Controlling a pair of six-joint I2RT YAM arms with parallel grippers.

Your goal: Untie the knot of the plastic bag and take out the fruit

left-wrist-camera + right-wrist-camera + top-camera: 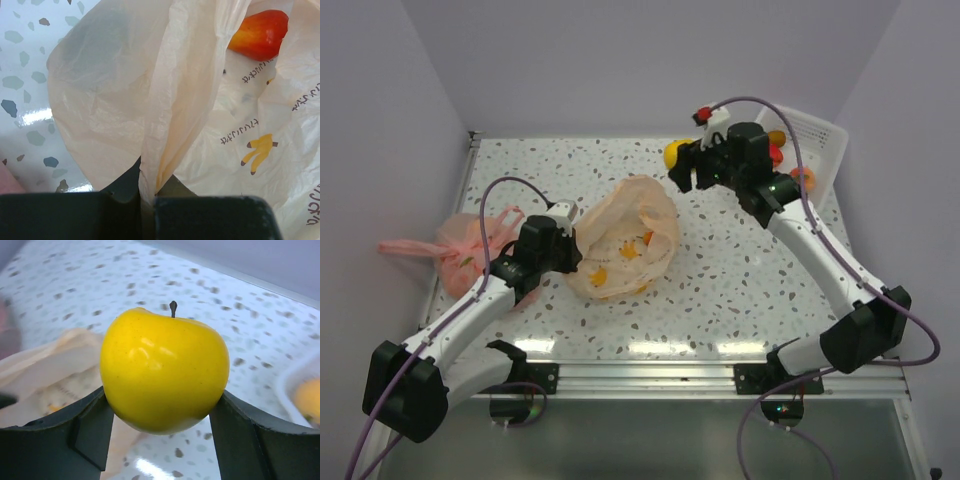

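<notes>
The pale peach plastic bag (625, 240) lies slumped mid-table, banana prints on it. My left gripper (572, 245) is shut on a fold of its film (148, 180) at the bag's left edge. Through the bag's opening, the left wrist view shows a red-orange fruit (260, 34) inside. The knot is not in view. My right gripper (682, 168) hangs above the table behind and to the right of the bag, its fingers shut on a yellow apple (164, 377) with the stem up. The apple (675, 153) is clear of the bag.
A white basket (825, 135) with several fruits stands at the back right corner, just right of the right gripper. A pinker tied bag (470, 245) lies at the left edge beside the left arm. Walls close in the back and both sides.
</notes>
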